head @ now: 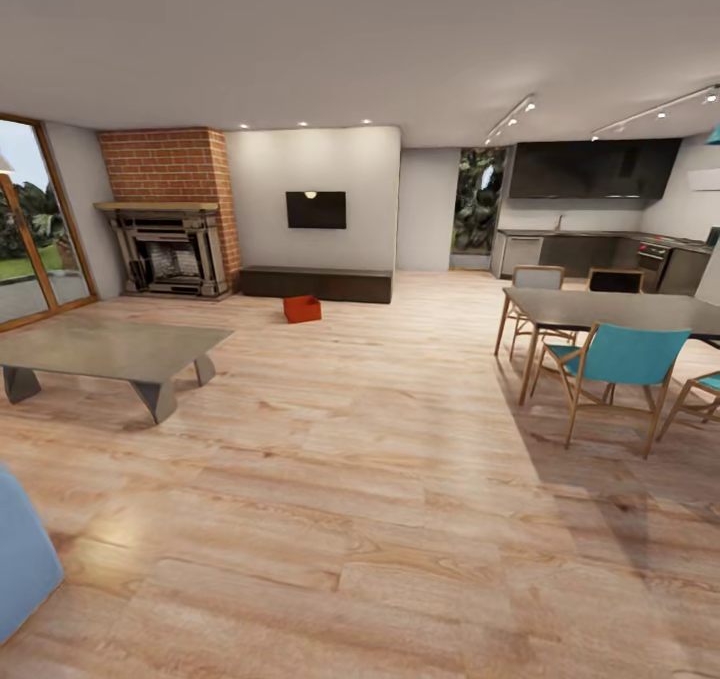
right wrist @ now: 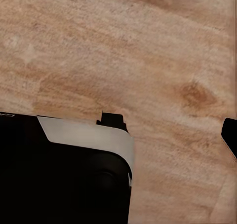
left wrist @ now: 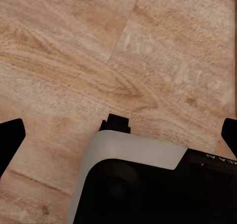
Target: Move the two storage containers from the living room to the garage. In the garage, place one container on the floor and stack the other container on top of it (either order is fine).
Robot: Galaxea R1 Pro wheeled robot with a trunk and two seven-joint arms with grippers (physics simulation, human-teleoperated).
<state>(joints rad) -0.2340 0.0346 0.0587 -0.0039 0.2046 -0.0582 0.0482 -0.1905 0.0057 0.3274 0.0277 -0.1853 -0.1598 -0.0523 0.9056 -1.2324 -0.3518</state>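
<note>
Facing our orange-red open box bin [head: 301,308] on light wood plank floor [head: 380,479] near brick fireplace [head: 172,214], left gripper [left wrist: 118,135] fingers spread wide, right gripper [right wrist: 148,130] can't tell, no readable writing.

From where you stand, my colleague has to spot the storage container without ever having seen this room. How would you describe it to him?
Find the brick fireplace on the far wall, then the long dark bench under the wall screen. The storage container sits on the wood floor just in front of that bench: a small, open, orange-red box, the only bright red thing there.
</note>
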